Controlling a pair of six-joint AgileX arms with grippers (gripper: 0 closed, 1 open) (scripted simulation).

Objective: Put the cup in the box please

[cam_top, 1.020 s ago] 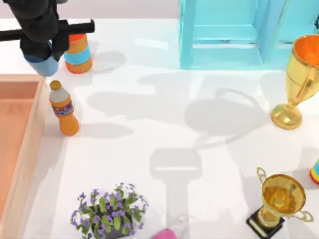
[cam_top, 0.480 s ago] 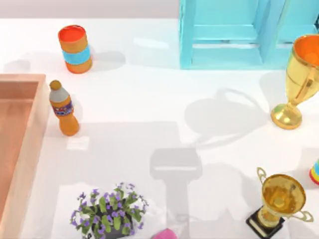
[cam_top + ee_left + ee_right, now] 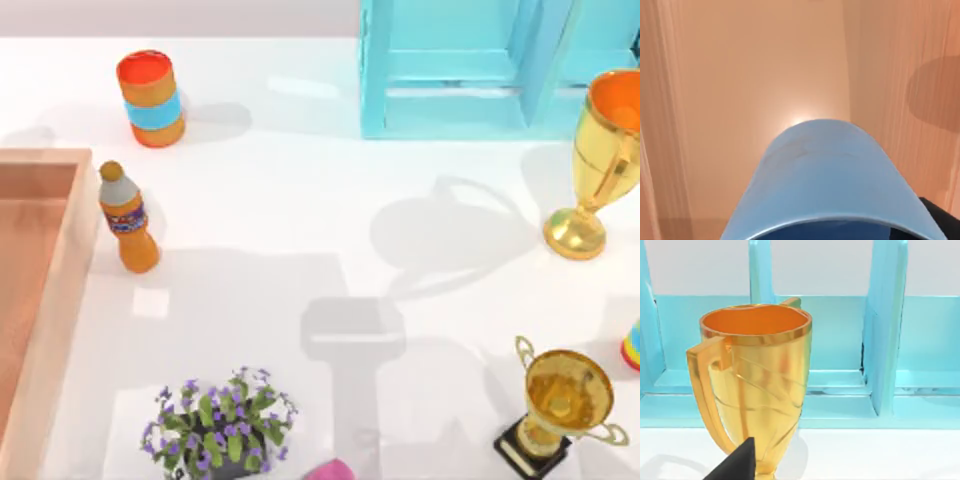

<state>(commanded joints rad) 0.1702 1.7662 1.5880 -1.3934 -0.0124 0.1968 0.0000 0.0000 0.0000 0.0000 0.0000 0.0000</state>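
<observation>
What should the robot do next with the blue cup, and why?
Probably lower it a little, then let go. In the left wrist view the cup hangs close under the camera, right over the wooden floor of the box, so it seems already above the right place.

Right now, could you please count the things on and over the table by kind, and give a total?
Trophy cups: 2
Orange bottle: 1
Orange cylinder: 1
Flower pot: 1
Turquoise crate: 1
Box: 1
Cup: 1
Pink thing: 1
Striped thing: 1
Total: 10
</observation>
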